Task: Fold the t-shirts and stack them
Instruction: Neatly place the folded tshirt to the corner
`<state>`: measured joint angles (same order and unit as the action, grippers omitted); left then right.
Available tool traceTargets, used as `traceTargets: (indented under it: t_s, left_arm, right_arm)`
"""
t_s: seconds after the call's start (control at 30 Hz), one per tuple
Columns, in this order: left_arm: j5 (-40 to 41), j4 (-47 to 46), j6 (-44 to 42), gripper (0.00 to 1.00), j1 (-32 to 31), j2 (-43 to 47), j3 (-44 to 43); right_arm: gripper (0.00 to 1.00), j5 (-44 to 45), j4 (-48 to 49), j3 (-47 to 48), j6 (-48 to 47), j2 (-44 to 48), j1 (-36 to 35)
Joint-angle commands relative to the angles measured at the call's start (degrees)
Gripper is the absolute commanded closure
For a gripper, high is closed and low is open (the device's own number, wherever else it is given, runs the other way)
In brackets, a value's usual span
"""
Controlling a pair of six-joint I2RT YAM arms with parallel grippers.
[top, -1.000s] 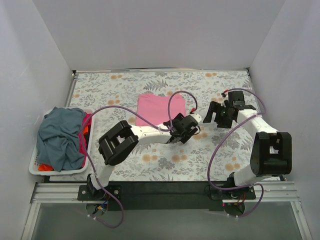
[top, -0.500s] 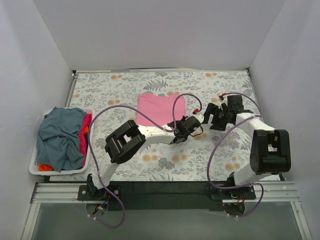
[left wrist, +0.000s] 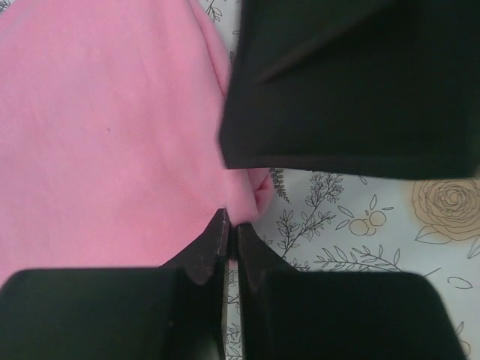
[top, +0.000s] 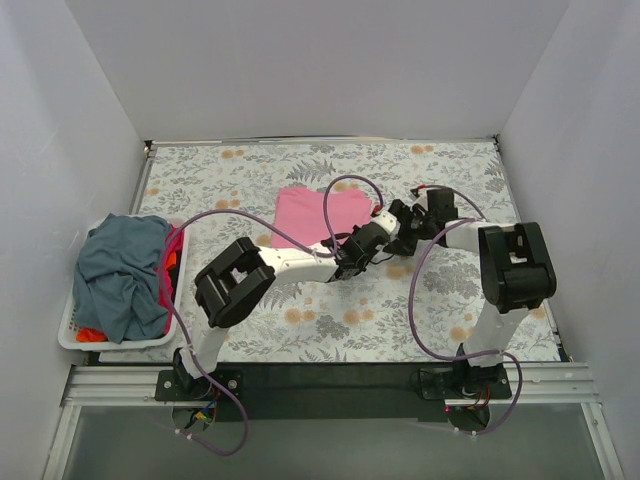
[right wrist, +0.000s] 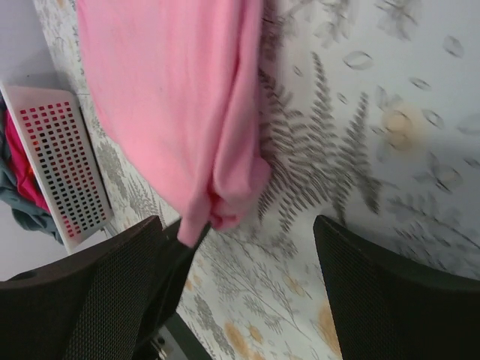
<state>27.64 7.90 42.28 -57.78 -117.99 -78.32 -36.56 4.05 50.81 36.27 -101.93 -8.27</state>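
Note:
A bright pink t-shirt (top: 312,213) lies folded flat in the middle of the floral table (top: 300,330). My left gripper (top: 372,236) is shut on the shirt's near right corner; in the left wrist view its tips (left wrist: 232,219) pinch the pink cloth (left wrist: 105,135). My right gripper (top: 398,222) hovers open just right of that corner. Its wide-apart fingers (right wrist: 82,292) frame the bunched pink corner (right wrist: 232,187), with nothing between them. The other t-shirts, a slate blue-grey one (top: 120,270) over a red one (top: 170,272), are heaped in the basket.
The white laundry basket (top: 70,335) stands at the table's left edge and shows in the right wrist view as a perforated wall (right wrist: 64,161). The right gripper's black body (left wrist: 345,82) fills the top of the left wrist view. White walls enclose the table.
My left gripper has closed on the pink shirt's near right corner. The right gripper has moved left toward that same corner and stayed open.

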Motion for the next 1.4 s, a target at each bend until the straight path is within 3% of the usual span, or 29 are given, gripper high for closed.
traceTargets:
  t_s: [0.0,0.27,0.4,0.47,0.5,0.57,0.6,0.67,0.8,0.9,1.07,1.37]
  left_arm:
    - [-2.2,-0.1,3.2,1.00,0.3,5.9,0.6]
    - [-4.3,-0.4,8.2,0.99,0.9,8.1,1.2]
    - [-5.4,-0.3,9.1,0.98,1.1,7.3,0.4]
    - [-6.4,-0.3,10.3,0.93,1.1,6.8,-0.2]
    - [-6.5,-0.3,10.9,0.90,1.1,6.9,-0.4]
    - [-6.5,0.4,12.6,0.78,1.1,7.6,-0.9]
    - [-6.5,0.5,13.1,0.74,1.1,7.9,-1.1]
    - [-6.9,1.5,14.2,0.68,1.4,9.3,-1.7]
    - [-9.3,4.5,19.0,0.45,3.1,13.6,-1.6]
    - [-12.9,7.0,21.4,0.36,6.8,19.0,1.4]
    - [-18.0,9.0,24.6,0.32,17.7,29.5,9.8]
    - [-10.6,10.1,21.4,0.30,25.8,47.2,26.9]
  right_arm:
    - [0.25,0.7,3.8,4.5,3.5,-4.6,-3.8]
    - [0.29,1.8,7.1,6.8,7.8,-10.2,-7.4]
    - [0.35,1.6,7.2,8.2,7.1,-11.5,-8.5]
    - [0.51,1.8,7.0,8.6,6.4,-11.7,-8.8]
    - [0.65,1.9,6.7,8.7,5.6,-11.8,-8.8]
    - [0.78,2.6,5.4,9.5,4.2,-11.8,-8.8]
    - [0.89,3.8,4.4,9.9,1.9,-11.7,-8.7]
    - [0.97,5.4,-0.5,11.5,-1.1,-11.9,-8.7]
    - [0.99,12.7,-10.8,17.9,-9.9,-11.5,-7.0]
    - [0.99,19.9,-19.4,22.2,-18.4,-11.1,-4.0]
    - [0.99,34.5,-30.3,34.2,-31.2,-11.7,2.1]
    - [0.99,67.6,-34.1,52.7,-50.1,-22.1,4.8]
